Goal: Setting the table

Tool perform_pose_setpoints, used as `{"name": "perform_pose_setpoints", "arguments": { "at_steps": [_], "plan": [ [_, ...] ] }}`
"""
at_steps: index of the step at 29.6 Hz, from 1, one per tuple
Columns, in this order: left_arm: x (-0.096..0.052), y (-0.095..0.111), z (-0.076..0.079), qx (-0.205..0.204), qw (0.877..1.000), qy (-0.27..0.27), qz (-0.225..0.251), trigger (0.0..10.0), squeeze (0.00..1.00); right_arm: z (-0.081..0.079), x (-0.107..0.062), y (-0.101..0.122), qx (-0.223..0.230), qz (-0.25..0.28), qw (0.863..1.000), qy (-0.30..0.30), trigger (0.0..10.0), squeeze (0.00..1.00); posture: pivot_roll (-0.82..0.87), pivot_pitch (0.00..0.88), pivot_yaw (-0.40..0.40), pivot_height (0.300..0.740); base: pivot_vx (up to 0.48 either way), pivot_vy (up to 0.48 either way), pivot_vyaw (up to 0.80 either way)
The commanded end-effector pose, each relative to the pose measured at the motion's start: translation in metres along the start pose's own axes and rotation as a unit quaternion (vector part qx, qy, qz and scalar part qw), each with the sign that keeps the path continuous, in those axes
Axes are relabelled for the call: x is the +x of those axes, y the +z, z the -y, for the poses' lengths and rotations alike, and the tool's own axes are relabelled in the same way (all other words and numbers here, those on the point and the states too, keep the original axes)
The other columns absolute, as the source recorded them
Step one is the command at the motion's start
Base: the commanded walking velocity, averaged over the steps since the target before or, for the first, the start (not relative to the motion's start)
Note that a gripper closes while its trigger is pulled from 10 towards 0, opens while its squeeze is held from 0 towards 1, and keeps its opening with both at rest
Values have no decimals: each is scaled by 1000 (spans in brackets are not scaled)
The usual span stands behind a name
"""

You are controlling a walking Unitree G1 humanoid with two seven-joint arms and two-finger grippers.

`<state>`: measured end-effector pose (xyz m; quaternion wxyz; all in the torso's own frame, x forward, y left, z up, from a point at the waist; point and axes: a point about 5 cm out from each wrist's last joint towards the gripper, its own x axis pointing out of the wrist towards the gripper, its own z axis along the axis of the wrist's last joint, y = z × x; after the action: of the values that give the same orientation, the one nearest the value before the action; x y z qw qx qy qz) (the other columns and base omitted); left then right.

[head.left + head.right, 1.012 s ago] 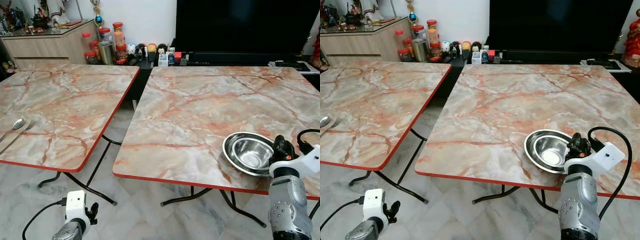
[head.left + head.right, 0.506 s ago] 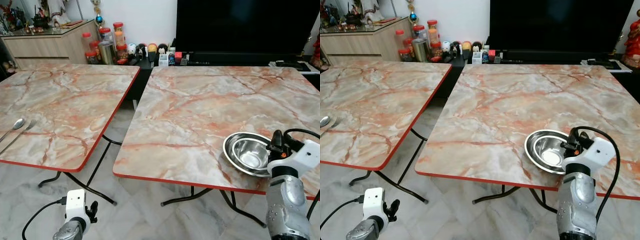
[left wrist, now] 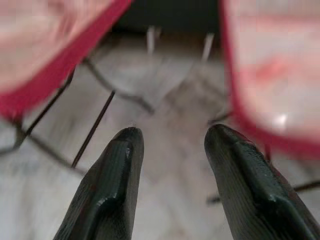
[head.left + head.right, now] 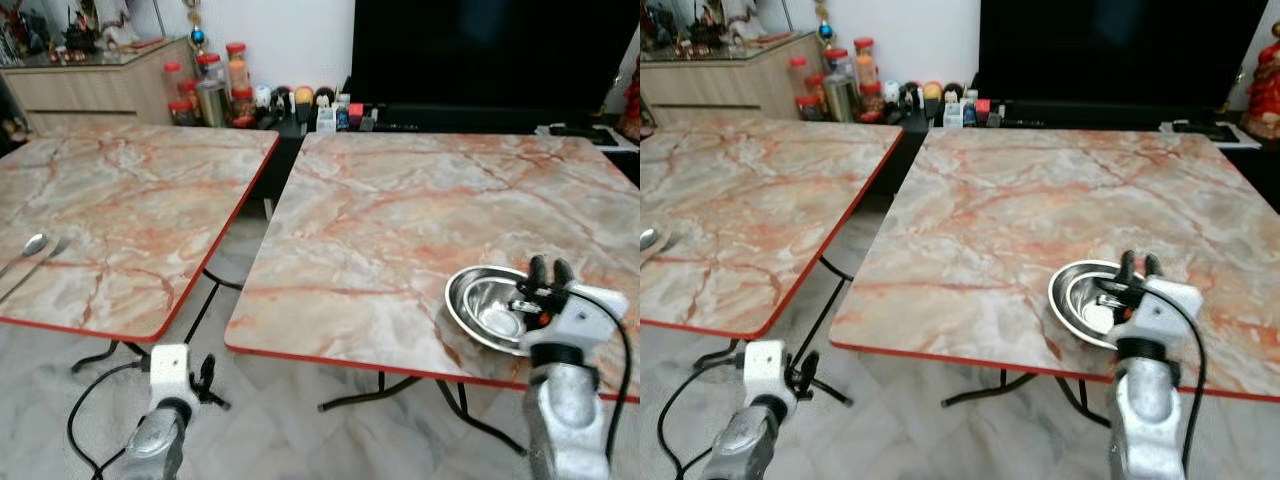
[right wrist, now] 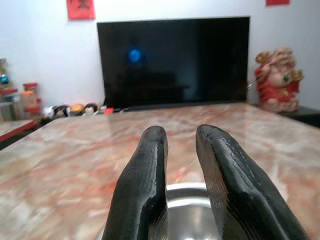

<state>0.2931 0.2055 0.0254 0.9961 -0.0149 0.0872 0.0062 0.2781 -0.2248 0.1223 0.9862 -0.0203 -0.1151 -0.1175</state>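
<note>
Two folding tables with marbled pink tops and red edging stand side by side before a dark television (image 4: 490,50). On the right table (image 4: 400,220) a steel bowl (image 4: 485,305) sits close to the near edge, within easy reach of a diner seated there, which suits a place setting. The right gripper (image 4: 545,272) is raised well above the bowl's near rim, its two black fingers (image 5: 150,165) pointing upward and away with a narrow gap between them; nothing is held between them, and the bowl appears to lie free on the tabletop, so the gripper reads as released. On the left table (image 4: 130,200), near its outer edge, lie a spoon (image 4: 33,245) and what seems to be a second utensil just beside it, probably waiting to be carried across to the bowl. The left gripper (image 4: 205,380) hangs low over the pale floor between the tables, fingers (image 3: 112,170) spread apart and empty. Jars with red lids (image 4: 205,85) and small figurines crowd the low cabinet by the wall. A red paper (image 5: 80,8) hangs on the wall beside the television; its characters are too blurred to read, and no other writing is legible.
</note>
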Motion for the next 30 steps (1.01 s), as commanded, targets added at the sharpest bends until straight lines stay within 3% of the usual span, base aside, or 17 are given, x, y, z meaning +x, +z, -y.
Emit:
{"name": "perform_pose_setpoints", "arguments": {
  "at_steps": [1, 4, 7, 14, 15, 16, 17, 21, 24, 30],
  "plan": [
    [4, 9, 3, 12, 1000, -5, 23, 10000, 0, -4, -1, 1, -1, 4, 1000, 8, 10000, 0, -21, 0, -1, 740, 0, 0, 0],
    [7, 18, 10, 5, 999, -10, 49, 10000, 0, -12, 0, 3, 9, 8, 1000, 15, 10000, 0, -22, 0, 0, 740, 0, 0, 0],
    [4, 14, 9, 8, 999, -7, 43, 10000, 0, -13, 2, 5, 10, 10, 1000, 15, 10000, 0, -24, 0, 0, 740, 0, 0, 0],
    [-20, -27, -12, 13, 998, 25, -48, 10000, 0, -6, 5, 7, 11, 14, 1000, 3, 10000, 0, -17, 0, -4, 740, 0, 0, 0],
    [-31, -42, -20, 13, 995, 43, -87, 10000, 0, -4, 5, 7, 12, 13, 1000, 1, 10000, 0, -17, 0, -5, 740, 0, 0, 0],
    [-31, -42, -20, 13, 995, 43, -87, 10000, 0, -4, 5, 7, 12, 13, 1000, 1, 10000, 0, -17, 0, -5, 740, 0, 0, 0],
    [-42, -55, -29, 15, 991, 60, -119, 10000, 0, -3, 6, 7, 11, 14, 1000, 1, 10000, 0, -17, 0, -6, 740, 0, 0, 0],
    [-59, -72, -40, 13, 982, 81, -167, 10000, 0, -3, 8, 9, 10, 19, 1000, 0, 10000, 0, -16, 0, -5, 740, 0, 0, 0],
    [-62, -76, -41, 13, 980, 84, -180, 10000, 0, -3, 9, 10, 11, 21, 1000, 0, 10000, 0, -17, 0, -5, 740, 0, 0, 0],
    [-68, -82, -43, 5, 976, 92, -199, 10000, 0, -5, 8, 12, 14, 25, 1000, 1, 10000, 0, -24, 0, -5, 740, 0, 479, 0]
  ]
}}
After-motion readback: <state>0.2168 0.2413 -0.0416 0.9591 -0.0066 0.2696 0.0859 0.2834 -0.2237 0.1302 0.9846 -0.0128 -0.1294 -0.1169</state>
